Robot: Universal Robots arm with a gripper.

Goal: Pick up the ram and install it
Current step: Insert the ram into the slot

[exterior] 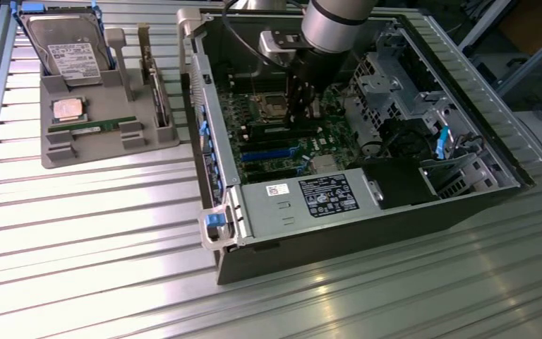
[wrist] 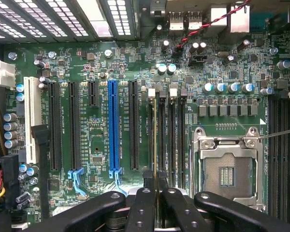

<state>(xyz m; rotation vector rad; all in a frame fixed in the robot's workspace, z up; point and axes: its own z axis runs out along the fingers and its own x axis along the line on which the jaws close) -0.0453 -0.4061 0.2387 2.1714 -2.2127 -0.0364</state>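
gripper (wrist: 156, 205) clamps the ram (wrist: 157, 145) edge-on over the memory slots (wrist: 170, 130) — cpu socket (wrist: 228, 171) just beside.

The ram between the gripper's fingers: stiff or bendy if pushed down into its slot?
The ram looks like a thin, rigid board, seen edge-on and straight, so probably stiff along its length. Held by the gripper at one edge only, it may tilt sideways. Its thinness suggests it's light and fragile.

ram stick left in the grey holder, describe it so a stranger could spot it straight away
Start at the grey holder on the table, at the exterior view's left of the open computer case. Below the square silver processor lies the ram. It is the holder's one long, narrow green stick lying flat, with a small white label.
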